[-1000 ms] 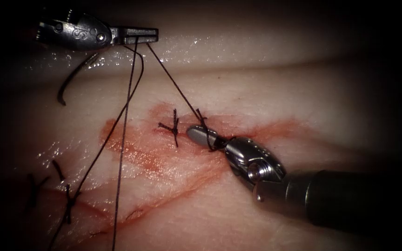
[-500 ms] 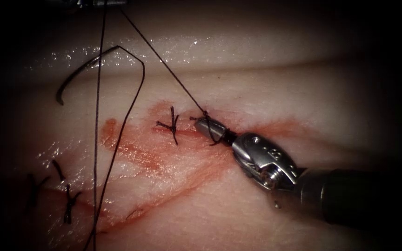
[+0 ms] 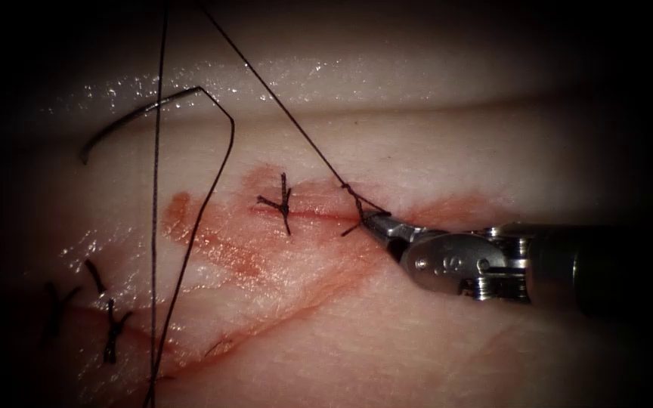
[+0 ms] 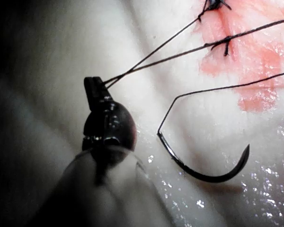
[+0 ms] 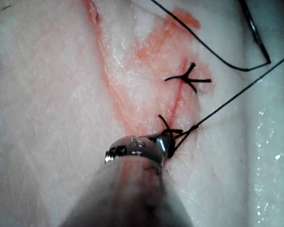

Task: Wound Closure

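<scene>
Lying free on the tissue (image 3: pixel 432 347) toward its far left edge, the needle (image 3: pixel 126 113) sits well left of the cut (image 3: pixel 307 214), out of the tissue and held by neither tool, its curve plain in the left wrist view (image 4: pixel 203 172). Trailing from its blunt end, the thread (image 3: pixel 213 181) bends sharply and runs down across the red fluid (image 3: pixel 221 249). Clamped together on two taut strands of that thread: the left gripper (image 4: pixel 92 85), seen in the left wrist view. Running from there, one strand reaches the knot (image 3: pixel 353 193) over the cut. Closed on a short thread end right at that knot: the right gripper (image 3: pixel 376 221), low against the tissue, also seen in the right wrist view (image 5: pixel 166 144). Just left of it, a finished stitch (image 3: pixel 281 204) crosses the cut; further stitches (image 3: pixel 107 325) sit near the tissue's near left corner.
</scene>
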Controlling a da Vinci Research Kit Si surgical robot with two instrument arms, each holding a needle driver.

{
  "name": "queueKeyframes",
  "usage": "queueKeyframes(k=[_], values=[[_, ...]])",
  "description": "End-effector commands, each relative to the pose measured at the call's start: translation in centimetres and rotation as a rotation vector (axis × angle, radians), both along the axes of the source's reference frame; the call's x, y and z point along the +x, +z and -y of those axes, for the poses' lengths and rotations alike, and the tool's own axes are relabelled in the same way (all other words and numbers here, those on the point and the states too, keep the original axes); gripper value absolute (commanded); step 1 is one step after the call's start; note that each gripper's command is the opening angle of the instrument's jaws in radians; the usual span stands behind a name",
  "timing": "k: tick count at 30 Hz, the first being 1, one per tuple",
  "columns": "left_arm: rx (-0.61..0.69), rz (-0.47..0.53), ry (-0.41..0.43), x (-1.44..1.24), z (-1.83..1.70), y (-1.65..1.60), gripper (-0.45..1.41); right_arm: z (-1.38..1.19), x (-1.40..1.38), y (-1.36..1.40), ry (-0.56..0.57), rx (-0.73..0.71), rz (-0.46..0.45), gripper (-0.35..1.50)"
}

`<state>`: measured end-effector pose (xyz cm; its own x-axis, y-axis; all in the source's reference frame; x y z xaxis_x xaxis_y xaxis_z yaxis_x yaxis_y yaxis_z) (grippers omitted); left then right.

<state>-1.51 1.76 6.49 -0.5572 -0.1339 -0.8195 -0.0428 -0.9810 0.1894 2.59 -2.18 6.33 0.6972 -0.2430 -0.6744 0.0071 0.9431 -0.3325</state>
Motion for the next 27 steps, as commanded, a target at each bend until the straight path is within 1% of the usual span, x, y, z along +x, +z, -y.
queueKeyframes(k=[1,3,4,5,6,8,9,10,12,13,15,16,21,24,27], values=[[-0.001,0.002,0.001,-0.06,-0.07,0.07,-0.45,0.04,0.15,-0.01,-0.045,-0.007,0.003,-0.35],[0.002,0.001,0.000,-0.04,-0.17,0.11,-0.45,0.10,0.18,-0.09,-0.105,-0.014,-0.019,-0.35],[0.002,0.001,0.000,-0.04,-0.17,0.11,-0.45,0.10,0.18,-0.09,-0.105,-0.014,-0.019,-0.35],[0.004,0.001,-0.003,-0.03,-0.27,0.15,-0.45,0.12,0.19,-0.17,-0.130,-0.008,-0.035,-0.35],[0.004,0.001,-0.003,-0.03,-0.27,0.15,-0.45,0.12,0.19,-0.17,-0.130,-0.008,-0.035,-0.35],[0.003,0.005,-0.019,-0.03,-0.42,0.20,-0.45,0.11,0.19,-0.28,-0.124,-0.021,-0.087,-0.35],[0.003,0.005,-0.019,-0.03,-0.42,0.20,-0.45,0.11,0.19,-0.28,-0.124,-0.021,-0.087,-0.35],[0.002,0.004,-0.028,-0.03,-0.50,0.24,-0.45,0.10,0.19,-0.37,-0.080,0.007,-0.172,-0.35],[0.002,0.003,-0.033,-0.04,-0.54,0.26,-0.45,0.10,0.20,-0.41,-0.062,0.015,-0.191,-0.35],[-0.001,0.001,-0.044,-0.06,-0.65,0.32,-0.45,0.09,0.24,-0.50,-0.045,0.032,-0.215,-0.35],[-0.003,-0.001,-0.051,-0.07,-0.71,0.36,-0.45,0.08,0.26,-0.52,-0.035,0.042,-0.224,-0.35],[-0.007,-0.005,-0.060,-0.10,-0.80,0.42,-0.45,0.08,0.30,-0.57,-0.015,0.054,-0.254,-0.35],[-0.021,-0.018,-0.080,-0.18,-0.89,0.56,-0.45,0.10,0.36,-0.57,0.021,0.086,-0.287,-0.35],[-0.043,-0.034,-0.099,-0.31,-0.90,0.71,-0.45,0.08,0.43,-0.58,0.044,0.105,-0.304,-0.35],[-0.052,-0.041,-0.108,-0.37,-0.91,0.77,-0.45,0.07,0.47,-0.60,0.059,0.118,-0.312,-0.35]])
